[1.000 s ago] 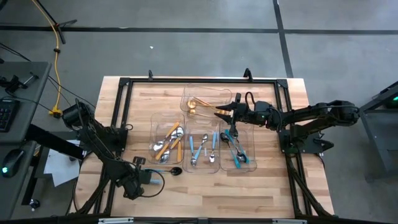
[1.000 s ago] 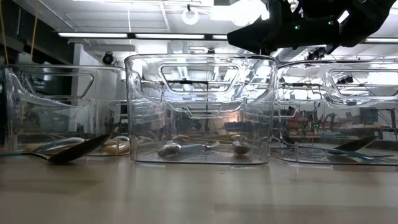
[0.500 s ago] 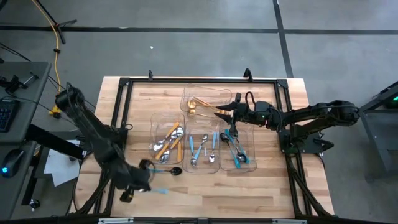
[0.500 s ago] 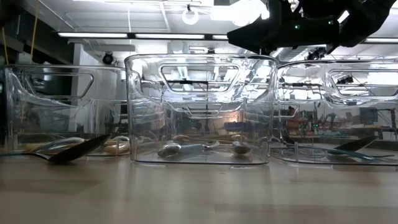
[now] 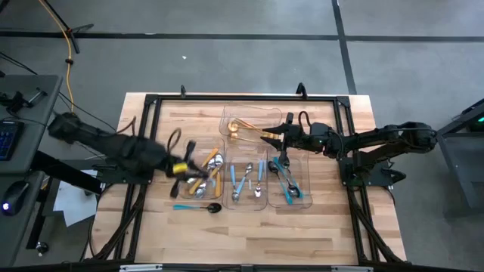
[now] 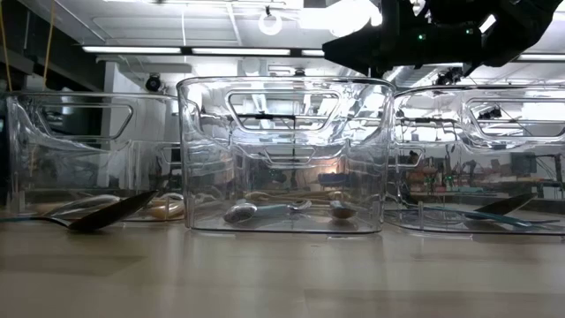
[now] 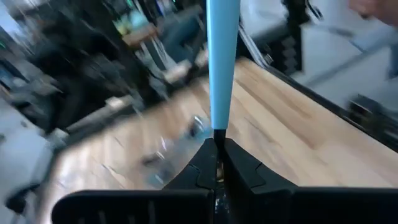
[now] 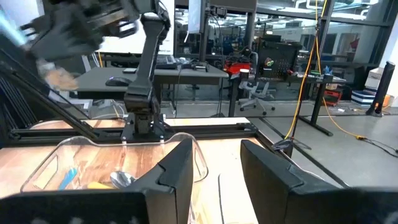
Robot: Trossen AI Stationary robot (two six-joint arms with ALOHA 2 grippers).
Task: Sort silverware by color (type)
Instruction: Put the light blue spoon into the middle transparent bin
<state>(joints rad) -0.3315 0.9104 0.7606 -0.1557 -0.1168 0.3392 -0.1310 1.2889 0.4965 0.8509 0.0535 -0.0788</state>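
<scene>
The left gripper [image 7: 217,163], shut on the black neck next to a blue handle [image 7: 222,59] that juts straight ahead from its fingertips, holds light, stiff, slick cutlery that could pivot, so a grip nearer mid-handle seems safer.

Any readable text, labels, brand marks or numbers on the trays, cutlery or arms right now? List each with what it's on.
None can be read in any view.
Clear trays: no lettering visible.
Silverware: no marks visible; too small to tell.
Teal handle in the left hand: plain.
Right hand: no lettering visible.
Room behind, right wrist view: any signs are too small or blurred.
</scene>
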